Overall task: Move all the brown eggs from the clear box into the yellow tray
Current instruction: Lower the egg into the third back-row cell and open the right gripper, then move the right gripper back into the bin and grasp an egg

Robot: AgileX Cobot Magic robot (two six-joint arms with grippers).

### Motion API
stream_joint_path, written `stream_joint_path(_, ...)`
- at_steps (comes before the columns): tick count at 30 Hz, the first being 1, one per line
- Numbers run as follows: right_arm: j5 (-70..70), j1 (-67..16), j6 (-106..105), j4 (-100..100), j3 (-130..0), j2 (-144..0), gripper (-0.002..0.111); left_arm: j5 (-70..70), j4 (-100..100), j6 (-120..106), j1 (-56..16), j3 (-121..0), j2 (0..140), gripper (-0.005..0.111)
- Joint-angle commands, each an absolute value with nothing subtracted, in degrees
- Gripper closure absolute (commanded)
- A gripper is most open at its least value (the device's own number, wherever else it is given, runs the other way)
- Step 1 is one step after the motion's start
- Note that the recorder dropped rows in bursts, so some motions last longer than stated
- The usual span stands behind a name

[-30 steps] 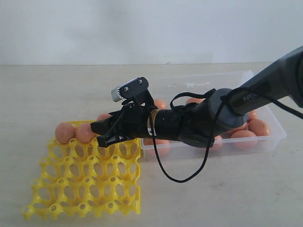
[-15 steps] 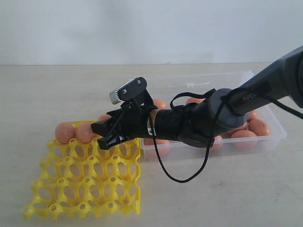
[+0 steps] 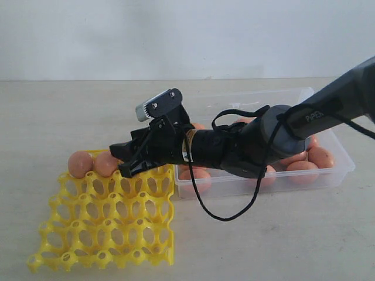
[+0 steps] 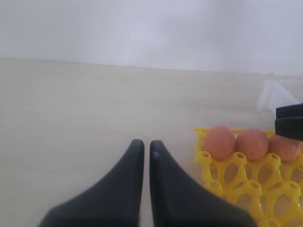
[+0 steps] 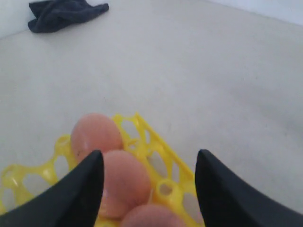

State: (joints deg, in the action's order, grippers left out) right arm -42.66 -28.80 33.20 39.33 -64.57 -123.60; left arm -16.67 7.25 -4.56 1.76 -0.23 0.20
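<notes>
Right claw (image 3: 117, 160) hangs half open and empty over the far row of the yellow tray (image 3: 88, 231), three brown eggs (image 4: 219, 142) seated there — best to lift straight up, clear of the shells, then swing right to the clear box (image 3: 343, 170) for the rest.

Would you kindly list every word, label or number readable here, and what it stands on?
"PIPER": pale lettering on the right arm, exterior view; small but readable.
Nothing else: the yellow tray, clear box and brown eggs carry no text.
</notes>
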Motion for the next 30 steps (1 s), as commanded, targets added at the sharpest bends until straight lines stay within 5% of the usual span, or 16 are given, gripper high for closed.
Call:
stream_joint_path(1,-34.1,-28.6,37.2,38.1,-64.7,-114.1,0.059,-16.4,6.9,-4.6,1.4,0.0,0.0,0.103)
stream_joint_path(7,24.8,-28.4,30.6,40.0,-68.8,-100.8,0.066,-16.4,6.9,-4.6,1.4,0.0,0.0,0.103)
stream_joint_path(10,42.4,-27.0,20.1,38.7,-73.8,-100.3,0.066,-16.4,6.9,-4.6,1.4,0.0,0.0,0.103)
stream_joint_path(20,64.4,-17.7,9.5,25.4,-95.4,-120.1,0.066,-16.3,6.9,-4.6,1.4,0.0,0.0,0.103)
stream_joint_path(30,55.4,-17.3,2.3,20.8,-100.7,-124.7,0.066,-16.3,6.9,-4.6,1.4,0.0,0.0,0.103)
